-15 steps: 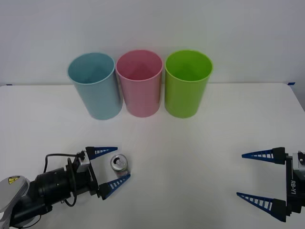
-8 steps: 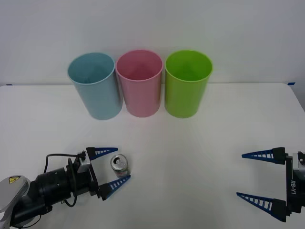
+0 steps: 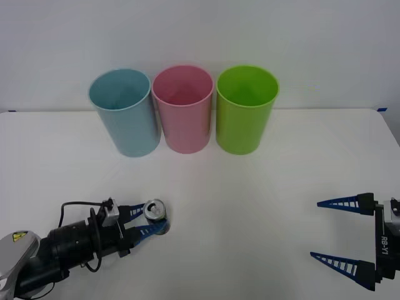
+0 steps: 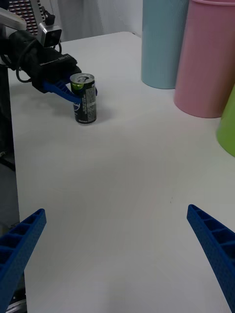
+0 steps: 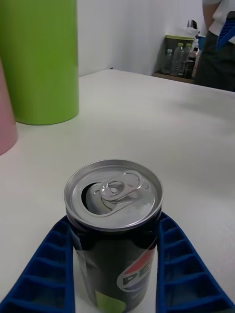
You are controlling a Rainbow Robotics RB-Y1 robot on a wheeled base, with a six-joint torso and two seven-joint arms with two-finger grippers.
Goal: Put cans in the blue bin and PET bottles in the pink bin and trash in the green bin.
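Note:
A small dark blue can (image 3: 155, 215) with a silver opened top stands upright on the white table at the front left. My left gripper (image 3: 145, 221) is shut on the can (image 5: 115, 230), its blue fingers (image 5: 46, 274) pressed against both sides of the body. From the right wrist view the can (image 4: 84, 99) and the left gripper (image 4: 63, 90) show across the table. At the back stand the blue bin (image 3: 124, 112), the pink bin (image 3: 182, 108) and the green bin (image 3: 245, 109) in a row. My right gripper (image 3: 340, 235) waits open at the front right.
The white table (image 3: 250, 200) has free room between the can and the bins. A wall rises right behind the bins. In the left wrist view, shelves with bottles (image 5: 178, 56) stand far off in the room.
My left gripper's fingers have closed from wide open onto the can. The can has stayed upright in place. The right arm has not moved.

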